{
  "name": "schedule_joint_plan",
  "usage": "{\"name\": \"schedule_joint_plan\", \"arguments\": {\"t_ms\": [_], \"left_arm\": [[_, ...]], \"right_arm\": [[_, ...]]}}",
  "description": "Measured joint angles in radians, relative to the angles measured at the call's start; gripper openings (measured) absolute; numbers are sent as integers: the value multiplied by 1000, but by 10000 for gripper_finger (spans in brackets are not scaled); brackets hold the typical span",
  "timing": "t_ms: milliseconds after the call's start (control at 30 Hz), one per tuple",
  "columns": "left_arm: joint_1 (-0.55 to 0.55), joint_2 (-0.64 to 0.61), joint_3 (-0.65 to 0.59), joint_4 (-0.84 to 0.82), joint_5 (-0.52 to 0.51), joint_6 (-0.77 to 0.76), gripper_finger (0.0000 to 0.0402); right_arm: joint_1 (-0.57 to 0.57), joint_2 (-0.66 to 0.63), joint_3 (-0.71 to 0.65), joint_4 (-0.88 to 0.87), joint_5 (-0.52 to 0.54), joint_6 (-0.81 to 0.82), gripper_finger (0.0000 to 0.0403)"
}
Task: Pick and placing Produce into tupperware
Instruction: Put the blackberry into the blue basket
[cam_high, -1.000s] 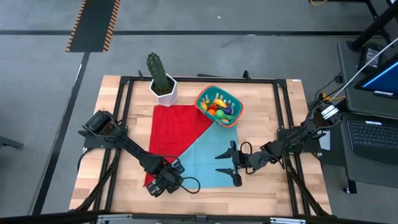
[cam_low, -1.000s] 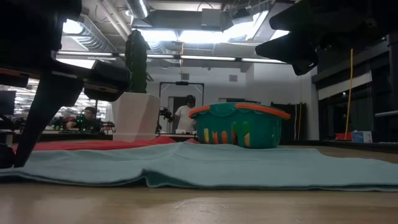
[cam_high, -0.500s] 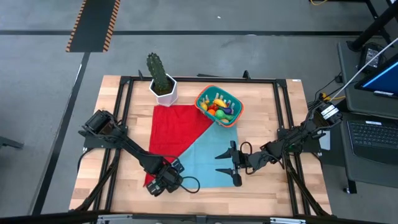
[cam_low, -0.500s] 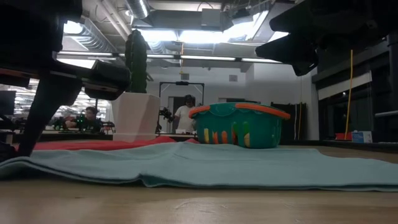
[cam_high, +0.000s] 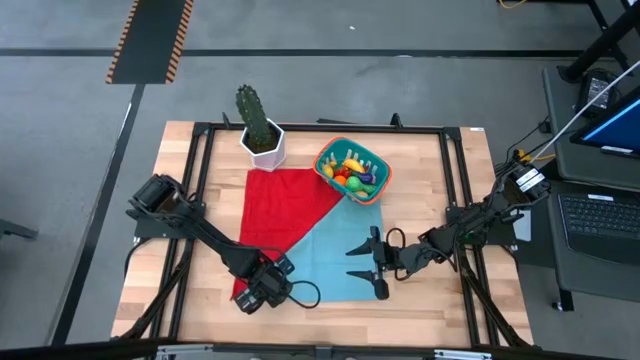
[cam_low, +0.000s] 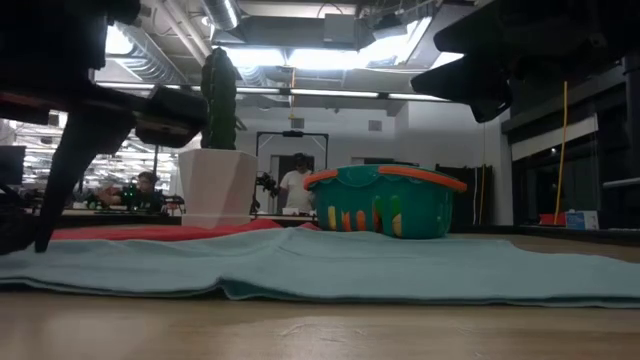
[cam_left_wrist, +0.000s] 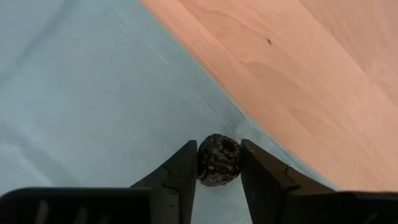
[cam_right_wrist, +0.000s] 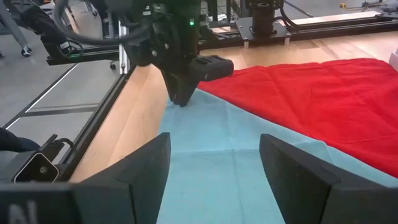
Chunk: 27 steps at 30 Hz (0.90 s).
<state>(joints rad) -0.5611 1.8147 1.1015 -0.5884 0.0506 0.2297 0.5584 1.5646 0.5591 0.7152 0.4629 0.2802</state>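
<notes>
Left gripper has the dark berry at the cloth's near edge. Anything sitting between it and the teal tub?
Nothing visible does. From the left gripper, closed on the dark berry, the blue cloth runs bare to the tub. The right gripper hovers open beside that line; the cactus pot stands off it.

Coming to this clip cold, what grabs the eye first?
The teal tub, packed with bright toy produce, stands at the cloth's far corner beside a potted cactus. At the near left cloth edge, the left hand brackets a dark bumpy berry. The right hand hovers open over the teal cloth.
</notes>
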Motion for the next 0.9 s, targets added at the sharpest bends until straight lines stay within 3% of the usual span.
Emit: {"name": "schedule_joint_plan", "arguments": {"t_ms": [433, 900], "left_arm": [[-3, -15, 0, -7, -15, -45, 88], [5, -124, 7, 2, -65, -227, 88]], "right_arm": [[0, 0, 0, -3, 0, 3, 248], [0, 0, 0, -1, 0, 3, 248]]}}
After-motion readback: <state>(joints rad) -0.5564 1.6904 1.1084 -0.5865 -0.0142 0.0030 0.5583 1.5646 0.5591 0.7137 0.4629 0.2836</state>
